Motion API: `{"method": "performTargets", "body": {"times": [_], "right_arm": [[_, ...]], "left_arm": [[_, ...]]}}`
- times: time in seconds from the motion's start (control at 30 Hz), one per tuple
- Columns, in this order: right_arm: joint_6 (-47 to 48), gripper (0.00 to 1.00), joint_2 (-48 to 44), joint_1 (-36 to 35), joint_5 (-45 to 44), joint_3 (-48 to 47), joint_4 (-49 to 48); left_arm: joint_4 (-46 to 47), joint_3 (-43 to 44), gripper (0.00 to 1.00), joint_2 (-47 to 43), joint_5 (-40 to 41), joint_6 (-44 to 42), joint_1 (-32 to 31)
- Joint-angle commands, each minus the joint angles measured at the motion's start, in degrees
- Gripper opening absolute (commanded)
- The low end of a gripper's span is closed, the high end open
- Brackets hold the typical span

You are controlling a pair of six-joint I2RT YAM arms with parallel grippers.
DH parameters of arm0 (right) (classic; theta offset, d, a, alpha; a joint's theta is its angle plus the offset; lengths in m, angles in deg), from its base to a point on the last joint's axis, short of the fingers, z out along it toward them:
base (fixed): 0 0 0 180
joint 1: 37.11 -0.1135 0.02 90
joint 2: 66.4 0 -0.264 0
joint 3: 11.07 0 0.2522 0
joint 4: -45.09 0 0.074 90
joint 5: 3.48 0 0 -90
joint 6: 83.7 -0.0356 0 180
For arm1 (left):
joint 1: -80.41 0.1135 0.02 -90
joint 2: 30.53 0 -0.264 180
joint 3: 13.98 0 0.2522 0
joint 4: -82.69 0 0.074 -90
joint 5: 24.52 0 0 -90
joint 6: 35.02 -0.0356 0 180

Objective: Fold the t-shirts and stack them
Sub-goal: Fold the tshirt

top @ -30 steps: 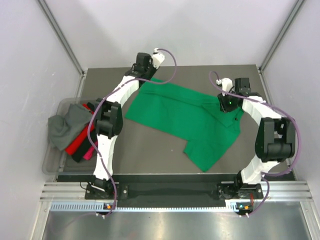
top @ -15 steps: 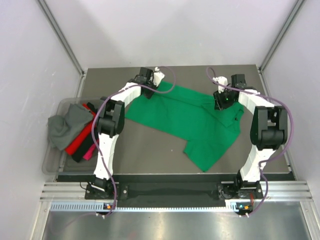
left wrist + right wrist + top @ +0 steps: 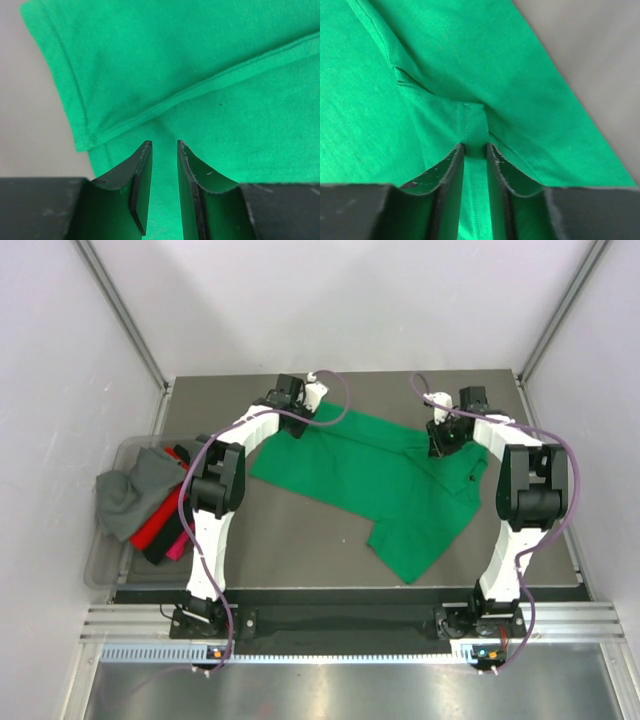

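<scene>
The green t-shirt (image 3: 370, 475) lies spread across the table (image 3: 290, 540), middle to right. The left gripper (image 3: 164, 145) stands narrow on its far left edge, whether it holds cloth I cannot tell; the right gripper (image 3: 475, 146) pinches a raised fold at its far right.

Open table (image 3: 300, 535) nr front; green t-shirt (image 3: 350, 468) mid; bin (image 3: 103, 562) at left
</scene>
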Motion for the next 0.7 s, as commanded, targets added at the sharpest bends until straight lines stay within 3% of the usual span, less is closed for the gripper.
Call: {"method": "performTargets", "body": {"times": [0.0, 0.2, 0.23, 0.33, 0.47, 0.67], "right_arm": [[0.3, 0.22, -0.3, -0.2, 1.8, -1.5, -1.0], [0.9, 0.18, -2.3, -0.1, 0.4, 0.6, -2.6], [1.0, 0.1, -2.4, -0.1, 0.4, 0.6, -2.8], [0.4, 0.03, -2.9, -0.1, 0.9, 1.2, -3.1], [-0.4, 0.02, -7.8, -1.3, 0.2, 4.2, -4.2], [-0.9, 0.02, -17.8, -9.3, -3.3, 11.3, -3.3]], "left_arm": [[1.3, -0.9, 0.32, -4.8, -1.4, 1.6, -0.1], [1.4, -2.8, 0.31, -7.0, -1.2, 1.4, -0.3], [1.6, -3.1, 0.31, -7.7, -1.2, 1.4, -0.2], [1.6, -4.3, 0.31, -8.9, -0.5, 1.0, -0.2], [0.7, -5.3, 0.3, -10.1, 0.0, 0.2, -0.3], [0.4, -7.1, 0.29, -12.1, 1.0, -0.2, -0.3]]}}
